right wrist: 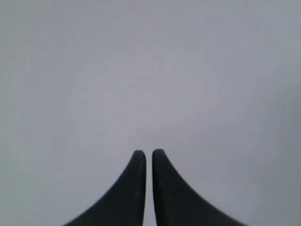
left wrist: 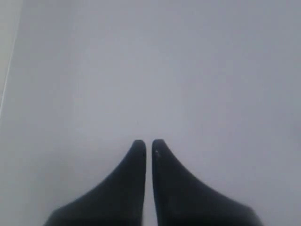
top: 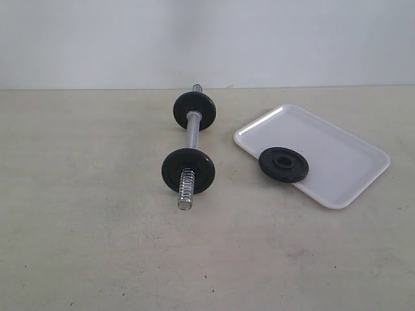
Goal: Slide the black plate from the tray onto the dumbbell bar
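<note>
The black plate [top: 283, 164] lies flat on the near left edge of the white tray [top: 337, 155], right of centre on the table. The dumbbell bar [top: 192, 133] lies left of the tray, pointing from near to far, with one black disc [top: 188, 170] by its near threaded end and another [top: 194, 111] by its far end. Neither arm shows in the exterior view. My left gripper [left wrist: 148, 142] is shut with nothing in it, facing a blank pale surface. My right gripper [right wrist: 148, 152] is likewise shut and empty, facing a blank pale surface.
The pale tabletop [top: 97, 227] runs back to a white wall [top: 207, 39]. Nothing else lies on it.
</note>
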